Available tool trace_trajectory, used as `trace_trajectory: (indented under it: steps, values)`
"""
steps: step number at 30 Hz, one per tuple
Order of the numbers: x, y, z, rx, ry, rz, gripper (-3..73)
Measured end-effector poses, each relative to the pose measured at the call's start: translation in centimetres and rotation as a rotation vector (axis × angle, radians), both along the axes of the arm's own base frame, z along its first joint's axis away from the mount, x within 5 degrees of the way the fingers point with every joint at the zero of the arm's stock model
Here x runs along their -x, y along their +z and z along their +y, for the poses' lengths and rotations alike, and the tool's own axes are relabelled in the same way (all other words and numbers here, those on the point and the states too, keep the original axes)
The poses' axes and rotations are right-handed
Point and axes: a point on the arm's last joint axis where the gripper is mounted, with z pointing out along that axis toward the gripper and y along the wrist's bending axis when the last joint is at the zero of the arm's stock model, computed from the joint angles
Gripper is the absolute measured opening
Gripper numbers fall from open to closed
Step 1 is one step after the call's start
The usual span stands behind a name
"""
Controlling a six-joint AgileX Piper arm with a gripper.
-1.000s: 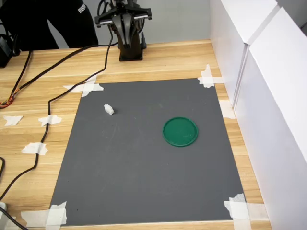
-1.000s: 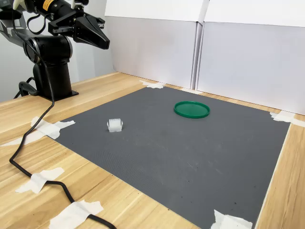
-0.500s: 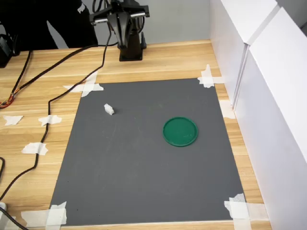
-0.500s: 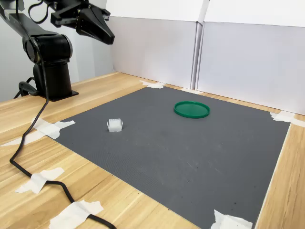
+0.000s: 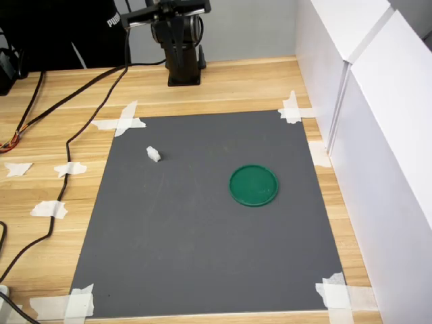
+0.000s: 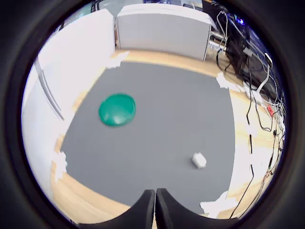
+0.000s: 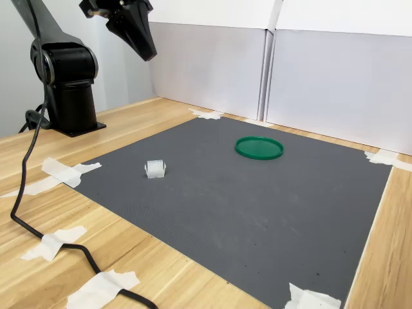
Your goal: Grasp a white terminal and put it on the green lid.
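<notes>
Lying apart on bare mat (jaws closed overhead): white terminal (image 5: 153,154), green lid (image 5: 254,185).

A mat (image 5: 202,229) lay on the surface (image 5: 229,81), taped at its corners. On the mat, in the first exterior view, the terminal (image 5: 153,154) sat toward the left and the lid (image 5: 254,185) well apart to its right, nearer the wall panels (image 5: 378,135). The arm's base (image 5: 183,64) stood behind the mat, the tool (image 7: 145,48) high above the surface.
</notes>
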Motion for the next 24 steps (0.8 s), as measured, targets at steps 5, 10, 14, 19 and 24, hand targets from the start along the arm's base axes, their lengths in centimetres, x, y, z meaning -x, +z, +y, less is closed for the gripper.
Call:
trace_trajectory:
  steps: [5,10,14,19,24]
  values:
    - [-0.6,-1.3,-0.2,0.071,0.083,0.135,4.0]
    - [-1.2,-2.1,-0.1,0.082,0.139,0.209,22.9]
    - [-2.1,-2.1,-0.4,0.094,0.146,0.244,44.8]
    - [-3.9,-0.1,-2.2,0.132,0.117,0.231,63.3]
    - [-5.8,1.3,-4.2,0.194,0.165,0.254,67.5]
